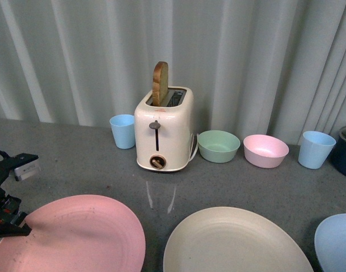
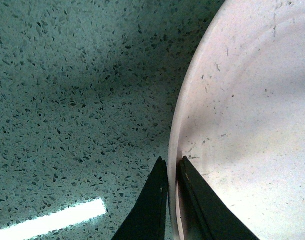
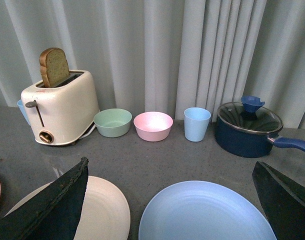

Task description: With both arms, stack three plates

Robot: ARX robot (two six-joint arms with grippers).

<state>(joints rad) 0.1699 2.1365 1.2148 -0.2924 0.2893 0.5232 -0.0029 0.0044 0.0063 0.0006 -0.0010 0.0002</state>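
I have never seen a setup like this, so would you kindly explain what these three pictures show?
This is a two-armed robot at a grey table. The front picture comes from a camera on its body; the others from its wrists. The left tool pinches the rim of the pink plate. The right tool is open and empty, near the blue plate; a cream plate lies between. Behind stand a toaster holding bread, a green bowl, a pink bowl, two blue cups and a lidded pot.
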